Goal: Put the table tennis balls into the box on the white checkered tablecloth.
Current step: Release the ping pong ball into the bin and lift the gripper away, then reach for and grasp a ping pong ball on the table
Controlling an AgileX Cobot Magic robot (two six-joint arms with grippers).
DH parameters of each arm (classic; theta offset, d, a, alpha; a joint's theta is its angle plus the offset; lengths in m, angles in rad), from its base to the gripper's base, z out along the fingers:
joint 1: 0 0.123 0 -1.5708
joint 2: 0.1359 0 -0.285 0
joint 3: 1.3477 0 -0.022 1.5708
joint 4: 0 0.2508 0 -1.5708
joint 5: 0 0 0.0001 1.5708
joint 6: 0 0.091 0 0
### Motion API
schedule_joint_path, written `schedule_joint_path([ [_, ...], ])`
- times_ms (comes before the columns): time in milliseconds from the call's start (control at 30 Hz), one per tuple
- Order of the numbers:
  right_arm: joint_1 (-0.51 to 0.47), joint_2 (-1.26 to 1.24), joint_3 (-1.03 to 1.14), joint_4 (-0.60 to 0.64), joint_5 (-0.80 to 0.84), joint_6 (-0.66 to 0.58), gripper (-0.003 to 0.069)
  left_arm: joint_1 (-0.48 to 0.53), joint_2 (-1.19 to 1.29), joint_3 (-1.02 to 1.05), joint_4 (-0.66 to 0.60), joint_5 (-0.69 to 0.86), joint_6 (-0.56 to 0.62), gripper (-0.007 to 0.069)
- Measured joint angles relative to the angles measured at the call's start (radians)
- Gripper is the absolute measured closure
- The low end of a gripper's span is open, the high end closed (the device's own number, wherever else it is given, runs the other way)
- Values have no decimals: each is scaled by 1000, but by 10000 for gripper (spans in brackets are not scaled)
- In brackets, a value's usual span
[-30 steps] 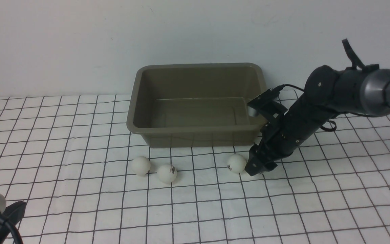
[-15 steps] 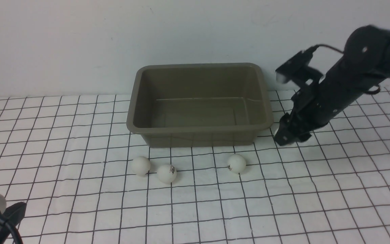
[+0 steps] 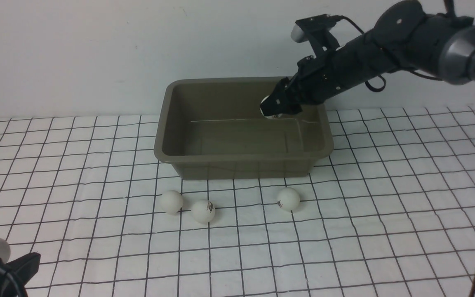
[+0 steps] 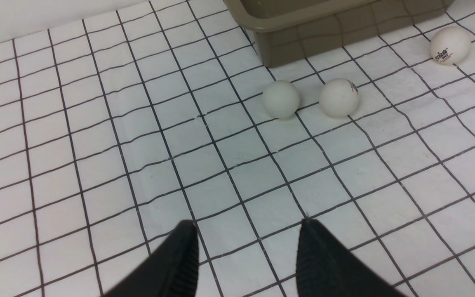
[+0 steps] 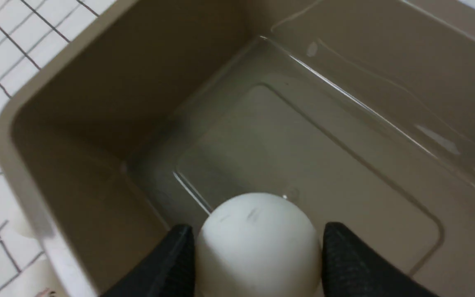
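The olive box (image 3: 171, 123) stands at the back of the white checkered tablecloth (image 3: 344, 231). My right gripper (image 3: 271, 110) is shut on a table tennis ball (image 5: 258, 243) and holds it above the box's inside (image 5: 303, 136), near its right wall. Three more white balls lie on the cloth in front of the box: one (image 3: 171, 201) at the left, one (image 3: 203, 211) close to it, one (image 3: 288, 199) further right. They also show in the left wrist view (image 4: 281, 99) (image 4: 339, 97) (image 4: 450, 45). My left gripper (image 4: 248, 225) is open and empty, high above the cloth at the front left.
A plain white wall stands right behind the box. My right arm (image 3: 386, 33) reaches in over the box's right rim from the right. The box's near corner (image 4: 287, 24) shows in the left wrist view.
My right gripper has lifted a ball from the cloth by the box's front right corner, gone up along the right side, and now holds it over the box. The left arm barely moved.
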Motion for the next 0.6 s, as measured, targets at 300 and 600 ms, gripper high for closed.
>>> schedule_joint_path([
  [300,-13,10,-129,-151,101,63,125,0,0,0,0,3,0,325],
  [600,-121,-236,-148,-374,282,168,122,0,0,0,-1,4,0,325],
])
